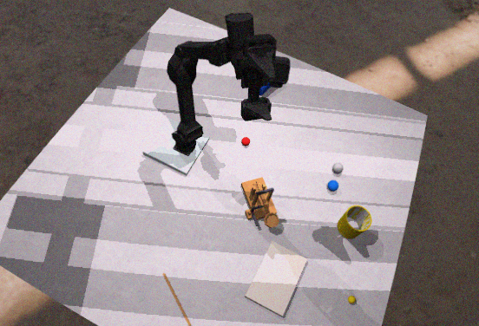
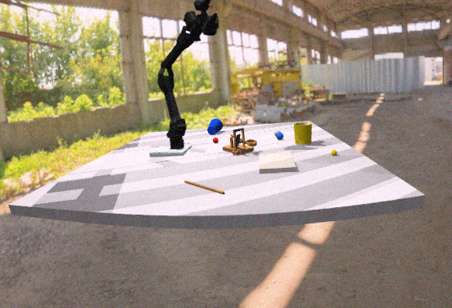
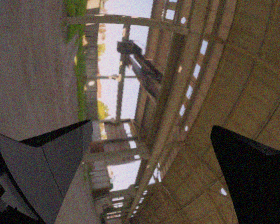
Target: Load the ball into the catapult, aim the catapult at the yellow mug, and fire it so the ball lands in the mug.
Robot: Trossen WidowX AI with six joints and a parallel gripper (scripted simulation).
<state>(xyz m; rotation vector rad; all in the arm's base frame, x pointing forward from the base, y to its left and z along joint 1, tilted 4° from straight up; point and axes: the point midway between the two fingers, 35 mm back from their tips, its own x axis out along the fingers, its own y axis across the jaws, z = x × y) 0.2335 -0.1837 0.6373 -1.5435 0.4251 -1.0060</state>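
Observation:
The brown wooden catapult (image 1: 249, 187) (image 2: 229, 148) stands near the middle of the table, its round cup (image 1: 272, 220) (image 2: 250, 142) toward the front right, with no ball seen in it. The yellow mug (image 1: 347, 227) (image 2: 303, 134) stands upright to its right. A red ball (image 1: 246, 141) (image 2: 215, 140) lies behind the catapult; a blue ball (image 1: 332, 185) (image 2: 279, 135) and a grey ball (image 1: 337, 167) lie behind the mug; a yellow ball (image 1: 351, 299) (image 2: 334, 152) lies in front of it. My gripper (image 2: 214, 11) (image 3: 153, 130) is open and empty, high above the table.
A blue cup (image 1: 264, 89) (image 2: 214, 127) lies at the back, mostly hidden by the arm in the top view. A flat beige block (image 1: 278, 281) (image 2: 277, 160) lies in front of the catapult. A thin brown stick (image 1: 176, 298) (image 2: 205, 187) lies at the front left.

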